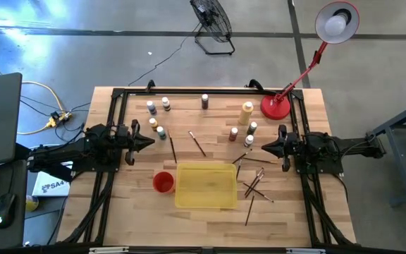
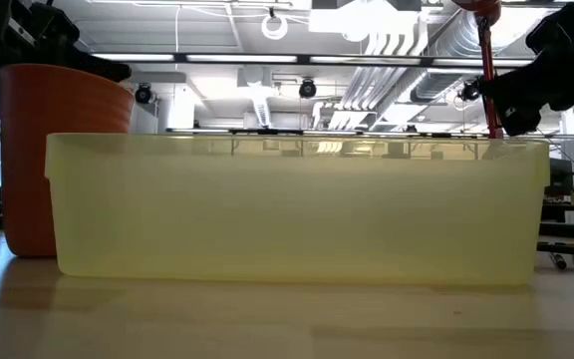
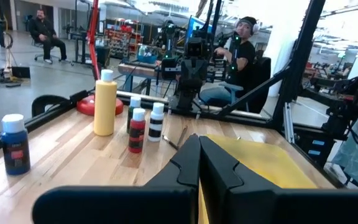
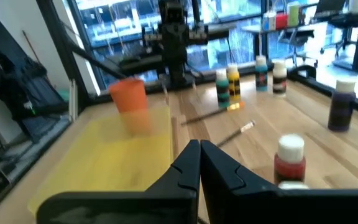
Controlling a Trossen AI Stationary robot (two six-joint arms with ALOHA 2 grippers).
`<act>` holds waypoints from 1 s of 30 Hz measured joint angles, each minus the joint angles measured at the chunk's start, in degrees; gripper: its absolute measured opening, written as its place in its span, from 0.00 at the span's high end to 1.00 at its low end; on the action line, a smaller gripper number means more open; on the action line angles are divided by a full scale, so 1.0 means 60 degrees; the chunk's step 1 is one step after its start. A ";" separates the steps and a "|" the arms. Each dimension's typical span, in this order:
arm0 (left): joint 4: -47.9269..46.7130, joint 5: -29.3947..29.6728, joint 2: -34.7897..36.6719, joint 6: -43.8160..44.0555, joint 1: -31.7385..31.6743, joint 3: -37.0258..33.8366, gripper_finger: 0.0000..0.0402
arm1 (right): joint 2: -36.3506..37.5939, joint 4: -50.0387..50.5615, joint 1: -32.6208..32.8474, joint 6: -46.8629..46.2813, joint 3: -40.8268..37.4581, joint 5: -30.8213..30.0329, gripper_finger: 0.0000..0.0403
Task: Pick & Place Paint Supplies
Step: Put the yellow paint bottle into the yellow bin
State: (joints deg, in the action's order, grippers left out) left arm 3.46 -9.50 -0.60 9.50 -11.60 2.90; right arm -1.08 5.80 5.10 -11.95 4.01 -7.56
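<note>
From above, scattered paint bottles [image 1: 160,131] and paintbrushes [image 1: 254,187] show; at table level, only yellow tray [image 2: 297,209] and red cup [image 2: 38,150]. Both arms' jaws are together, empty.

Two matte black arms — angular, jointed housings — each ending in tapered, pointed black fingers [image 3: 194,165].

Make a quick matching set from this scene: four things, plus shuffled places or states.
Things:
1. red cup
2. tall yellow bottle
3. yellow tray
4. left pincer

Places or states:
A. shut, at the table's left side
B. nothing inside, middle of the near half
C. beside the red lamp base
D. just left of the tray

Pairs: 1-D, 2-C, 3-B, 4-A
</note>
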 joint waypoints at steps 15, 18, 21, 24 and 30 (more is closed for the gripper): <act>-0.0859 0.1237 -0.0012 -0.0022 -0.0003 0.1395 1.00 | -0.0016 -0.0681 0.0000 0.0051 0.0432 -0.0888 0.99; -0.1417 0.1395 -0.0098 -0.0034 -0.0003 0.1701 1.00 | -0.0147 -0.0513 0.0000 0.0374 0.0713 -0.1041 0.99; -0.1501 0.1395 -0.0256 -0.0033 -0.0003 0.1854 1.00 | -0.0441 -0.0467 0.0004 0.0510 0.0994 -0.1042 0.99; -0.1488 0.1395 -0.0485 -0.0033 -0.0002 0.2010 1.00 | -0.0871 -0.0430 0.0004 0.0500 0.1213 -0.1015 0.99; -0.1494 0.1395 -0.1162 -0.0033 0.0001 0.2455 1.00 | -0.2017 -0.0422 0.0007 0.0445 0.1684 -0.1003 0.99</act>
State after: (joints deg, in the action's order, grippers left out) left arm -5.50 -1.13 -7.57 9.30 -11.60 17.62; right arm -13.18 3.27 5.15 -9.28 14.12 -13.58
